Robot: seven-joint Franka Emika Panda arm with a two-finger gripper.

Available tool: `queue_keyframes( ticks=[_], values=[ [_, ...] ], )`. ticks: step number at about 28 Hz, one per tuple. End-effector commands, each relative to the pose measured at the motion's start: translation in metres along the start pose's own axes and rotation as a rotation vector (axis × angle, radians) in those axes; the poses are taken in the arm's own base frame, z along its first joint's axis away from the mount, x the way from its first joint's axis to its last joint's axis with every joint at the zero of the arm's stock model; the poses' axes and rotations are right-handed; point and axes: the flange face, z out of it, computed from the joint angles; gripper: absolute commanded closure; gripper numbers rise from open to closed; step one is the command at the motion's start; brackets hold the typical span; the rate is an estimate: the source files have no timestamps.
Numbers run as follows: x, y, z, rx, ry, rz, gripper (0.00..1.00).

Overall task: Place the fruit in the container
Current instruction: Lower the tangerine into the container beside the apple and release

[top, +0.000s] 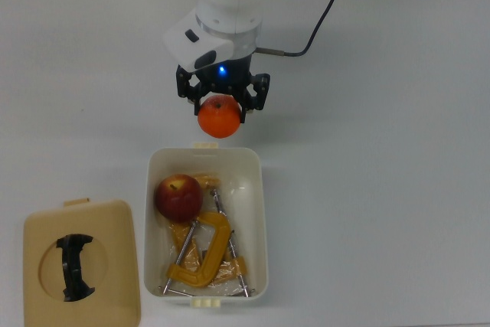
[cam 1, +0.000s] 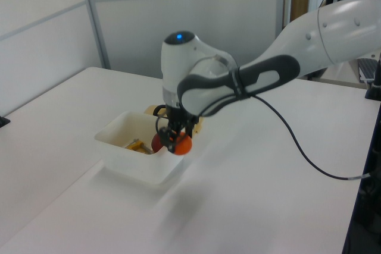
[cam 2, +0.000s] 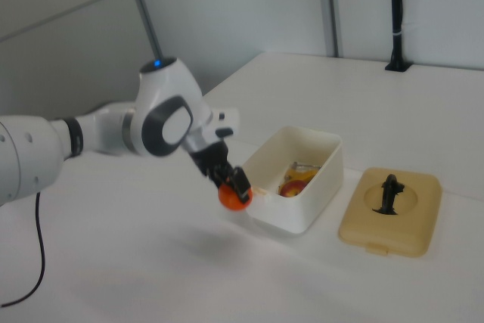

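Note:
My gripper (top: pixel 220 115) (cam 1: pixel 177 141) (cam 2: pixel 234 189) is shut on the orange (top: pixel 219 119) (cam 1: pixel 180 144) (cam 2: pixel 234 197), holding it in the air just outside the short end of the white container (top: pixel 259 212) (cam 1: pixel 122 153) (cam 2: pixel 310 206). The dark red apple (top: pixel 179 197) (cam 1: pixel 159 142) lies inside the container, at the end nearest the gripper, on the top view's left. In the right view only a bit of red and yellow shows inside the tub.
Yellow-orange C-clamps (top: pixel 205 258) fill the rest of the container. A flat tan lid (top: pixel 80 266) (cam 2: pixel 389 213) with a black handle lies on the white table (top: pixel 383 189), beside the container at the top view's lower left. A black cable (top: pixel 318 24) trails from the arm.

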Motion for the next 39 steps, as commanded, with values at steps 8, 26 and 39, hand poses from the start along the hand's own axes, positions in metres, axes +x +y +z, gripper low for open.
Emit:
queue_keyframes(
  ticks=[8, 26, 39],
  values=[
    [0.047, 0.019, -0.016, 0.069, 0.037, 0.13, 1.0],
    [0.066, 0.011, 0.009, 0.059, 0.141, 0.188, 0.0],
    [0.046, 0.034, -0.018, 0.039, -0.094, 0.018, 0.0]
  ],
)
